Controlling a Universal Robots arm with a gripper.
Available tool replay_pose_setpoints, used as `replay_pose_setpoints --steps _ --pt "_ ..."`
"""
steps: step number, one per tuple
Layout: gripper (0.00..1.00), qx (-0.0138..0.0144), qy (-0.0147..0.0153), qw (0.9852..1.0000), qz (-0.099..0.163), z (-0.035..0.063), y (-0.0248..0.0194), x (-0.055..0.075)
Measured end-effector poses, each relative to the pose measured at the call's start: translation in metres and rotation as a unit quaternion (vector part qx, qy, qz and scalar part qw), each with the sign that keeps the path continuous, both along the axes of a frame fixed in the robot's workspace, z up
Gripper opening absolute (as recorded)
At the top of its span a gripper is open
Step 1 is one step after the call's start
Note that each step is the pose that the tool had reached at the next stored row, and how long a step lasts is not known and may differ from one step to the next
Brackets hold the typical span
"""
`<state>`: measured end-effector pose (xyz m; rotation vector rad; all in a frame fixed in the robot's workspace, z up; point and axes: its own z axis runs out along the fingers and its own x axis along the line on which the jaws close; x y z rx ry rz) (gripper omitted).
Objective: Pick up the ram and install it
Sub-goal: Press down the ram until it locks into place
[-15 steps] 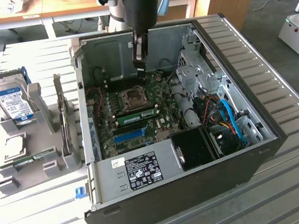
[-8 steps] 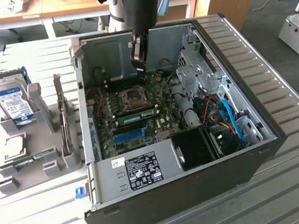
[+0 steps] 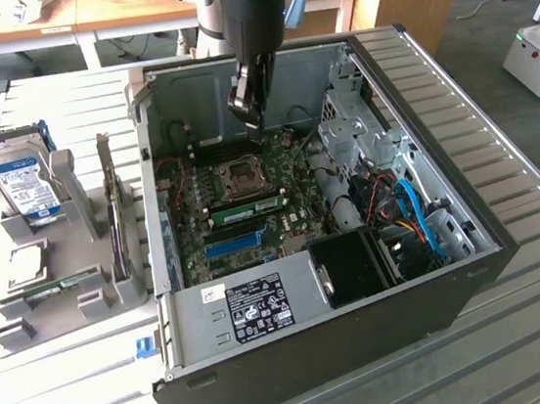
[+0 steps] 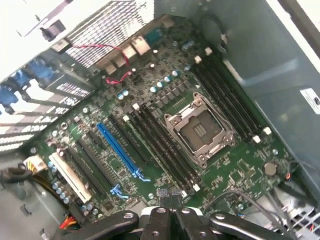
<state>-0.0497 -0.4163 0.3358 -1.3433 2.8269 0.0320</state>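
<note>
Over the open case I hold my gripper (image 3: 249,116) with jaws pressed together and empty. The ram (image 3: 249,206) sits seated on the motherboard (image 3: 292,221) at six o'clock from them, long axis running three-to-nine.

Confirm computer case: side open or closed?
Open. The computer case lies on its side with no panel over it; the motherboard and CPU socket are exposed from above.
</note>
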Motion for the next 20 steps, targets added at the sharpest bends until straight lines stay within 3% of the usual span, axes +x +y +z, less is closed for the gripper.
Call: replay_pose_setpoints --steps 1,2,6,10,15,20 --pt "0.11 0.0 0.0 0.9995 -0.032 -0.0002 0.0 0.0" --pt "0.11 0.0 0.0 0.999 -0.044 -0.0002 0.0 0.0" --pt "0.11 0.0 0.0 0.9971 -0.076 -0.0003 0.0 0.0" --pt "0.11 0.0 0.0 0.994 -0.109 -0.0005 0.0 0.0" --pt "0.11 0.0 0.0 0.9887 -0.15 -0.0007 0.0 0.0" --pt "0.11 0.0 0.0 0.9817 -0.19 -0.0009 0.0 0.0"
